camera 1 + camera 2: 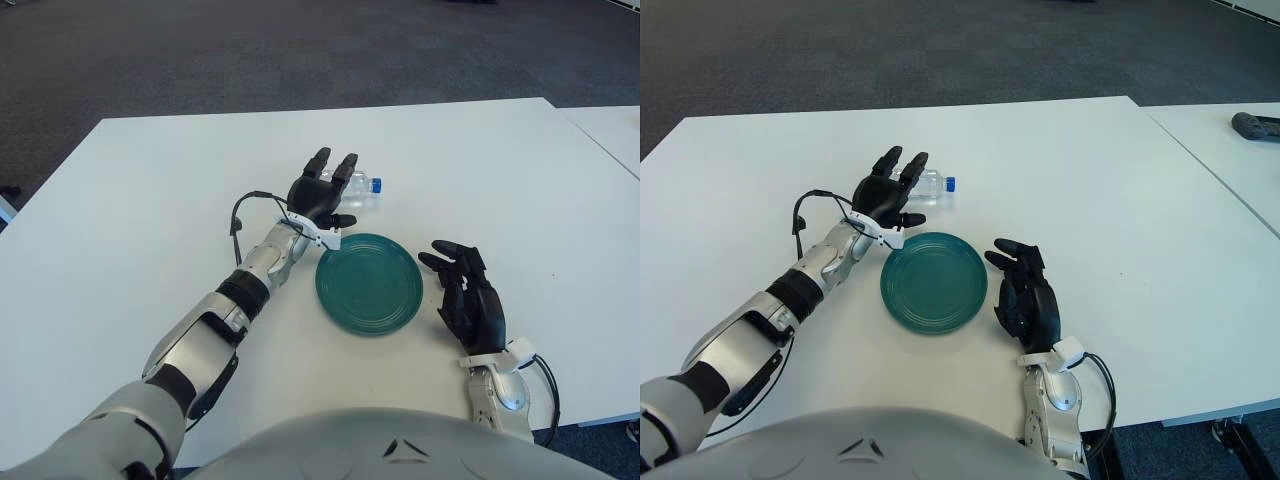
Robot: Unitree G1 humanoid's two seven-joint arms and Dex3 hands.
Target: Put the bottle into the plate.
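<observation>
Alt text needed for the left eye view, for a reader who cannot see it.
The robot's left hand, fingers spread, reaches over a clear bottle lying on a white table, just beyond an empty green plate. The right hand shows open to the plate's right.

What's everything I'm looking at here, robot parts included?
table: one, white, fills most of the view.
second table: one, white, at the far right, right up against the first.
plate: one, dark green, on the table in front of the robot.
bottle: one, clear with a blue cap, lying on its side beyond the plate.
dark object: one, on the second table; cannot tell what it is.
left robot hand: one, black, fingers spread at the bottle, not closed on it.
right robot hand: one, black, right of the plate, fingers relaxed.
</observation>
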